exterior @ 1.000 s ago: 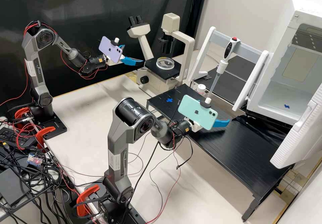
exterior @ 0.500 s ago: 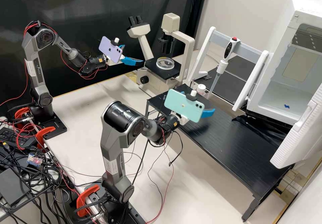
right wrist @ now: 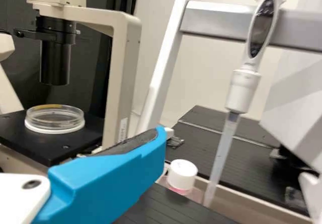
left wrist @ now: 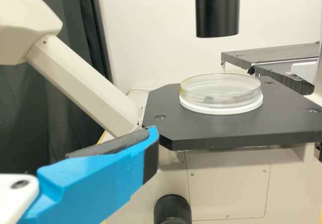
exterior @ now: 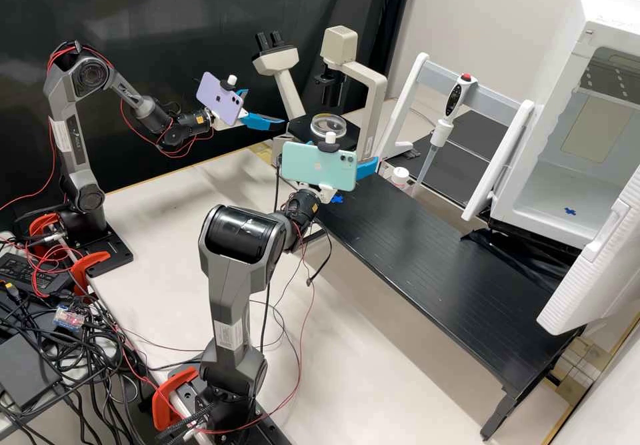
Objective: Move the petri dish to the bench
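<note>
The clear petri dish [exterior: 328, 125] lies on a white ring on the microscope's black stage, also in the left wrist view as a dish [left wrist: 221, 90] and in the right wrist view as a dish [right wrist: 54, 118]. In the high view my left gripper [exterior: 267, 107] stands open left of the stage; one finger of that gripper [left wrist: 151, 138] shows a bare pad. My right gripper [exterior: 367, 167], open, hangs above the near-left end of the black bench [exterior: 427, 258], in front of the stage; its bare-padded finger shows at the gripper [right wrist: 160, 137]. A blue cross [exterior: 337, 199] marks the bench.
The microscope's arm [exterior: 375, 108] rises right of the dish, its black condenser [right wrist: 54, 63] overhead. A pipette [exterior: 441, 128] hangs on a white stand, with a white-capped bottle [exterior: 400, 177] nearby. An open white incubator [exterior: 567, 165] stands at the right.
My right arm has swung left and away from the viewer along the bench, its gripper now closer to the microscope. The left arm and the dish have stayed still.
</note>
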Available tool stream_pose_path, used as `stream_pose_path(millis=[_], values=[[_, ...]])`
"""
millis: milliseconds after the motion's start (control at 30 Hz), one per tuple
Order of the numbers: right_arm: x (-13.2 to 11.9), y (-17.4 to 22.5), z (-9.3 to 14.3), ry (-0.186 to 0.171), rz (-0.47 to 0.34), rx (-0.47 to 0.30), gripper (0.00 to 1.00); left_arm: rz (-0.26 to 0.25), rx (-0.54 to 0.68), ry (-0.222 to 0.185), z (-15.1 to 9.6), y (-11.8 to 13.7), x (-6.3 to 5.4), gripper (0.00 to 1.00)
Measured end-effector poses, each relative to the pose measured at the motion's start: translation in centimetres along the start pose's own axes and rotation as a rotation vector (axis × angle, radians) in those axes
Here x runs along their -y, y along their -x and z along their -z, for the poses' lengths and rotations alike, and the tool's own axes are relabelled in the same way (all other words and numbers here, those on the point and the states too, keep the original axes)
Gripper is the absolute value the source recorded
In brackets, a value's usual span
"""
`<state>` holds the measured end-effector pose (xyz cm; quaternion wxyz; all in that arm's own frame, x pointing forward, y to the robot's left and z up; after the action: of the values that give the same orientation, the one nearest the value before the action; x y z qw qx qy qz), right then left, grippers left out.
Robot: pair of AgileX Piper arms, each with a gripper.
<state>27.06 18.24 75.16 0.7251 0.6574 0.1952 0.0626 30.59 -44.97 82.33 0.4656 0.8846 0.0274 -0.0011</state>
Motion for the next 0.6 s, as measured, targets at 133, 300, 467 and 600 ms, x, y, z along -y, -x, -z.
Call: stream_pose_path(millis=[133, 300, 467, 600], values=[[0.8, -1.5, 1.9, 0.024, 0.034, -0.034, 1.00, 0.000, 0.000, 0.000, 0.0, 0.0, 0.0, 1.00], [1.9, -3.8, 3.9, 0.060, 0.073, -0.047, 1.00, 0.000, 0.000, 0.000, 0.0, 0.0, 0.0, 1.00], [3.1, -5.8, 5.2, 0.097, 0.122, -0.048, 1.00, 0.000, 0.000, 0.000, 0.0, 0.0, 0.0, 1.00], [3.7, -8.0, 5.8, 0.106, 0.143, -0.031, 1.00, 0.000, 0.000, 0.000, 0.0, 0.0, 0.0, 1.00]])
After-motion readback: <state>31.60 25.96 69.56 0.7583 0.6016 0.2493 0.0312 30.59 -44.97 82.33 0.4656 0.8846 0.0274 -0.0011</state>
